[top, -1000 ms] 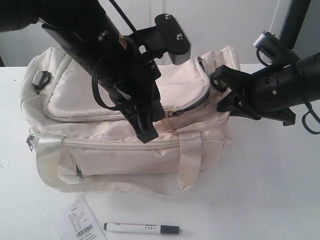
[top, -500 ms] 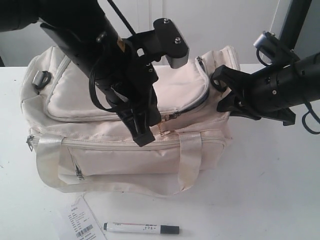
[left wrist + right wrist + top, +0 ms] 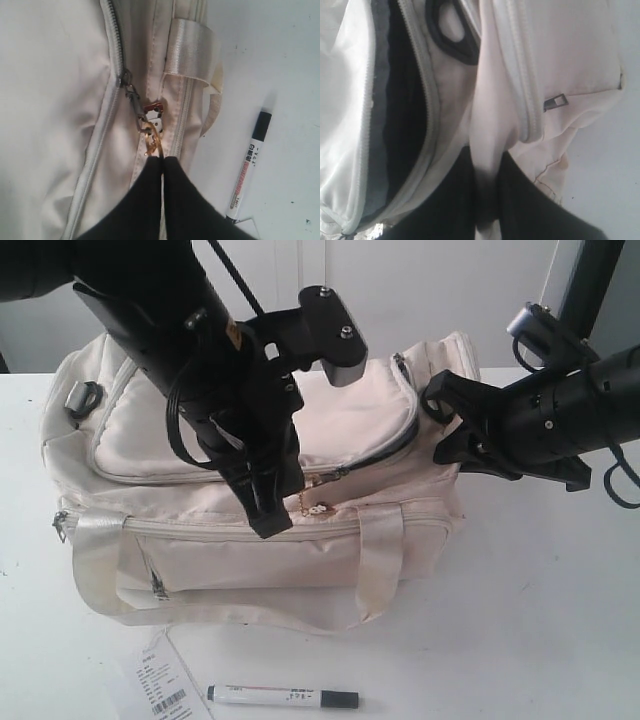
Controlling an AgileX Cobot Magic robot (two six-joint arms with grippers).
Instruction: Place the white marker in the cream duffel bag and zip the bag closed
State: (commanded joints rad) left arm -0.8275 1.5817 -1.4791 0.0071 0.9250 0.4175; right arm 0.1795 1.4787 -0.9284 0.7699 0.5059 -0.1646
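White table (image 3: 540,620). Seemingly unzipping — left gripper (image 3: 161,159) pinches zipper pull (image 3: 151,140), right gripper (image 3: 487,161) clamps cream duffel bag (image 3: 250,550); next, widen opening.

Red lettering printed lengthwise on the barrel of the white marker (image 3: 246,172), lying at the near edge of the tabletop (image 3: 540,620); characters too small and blurred to make out. Just left of it, a white paper slip (image 3: 160,683) bearing a barcode and several rows of fine black print, none of it legible. No other wording readable anywhere in view.
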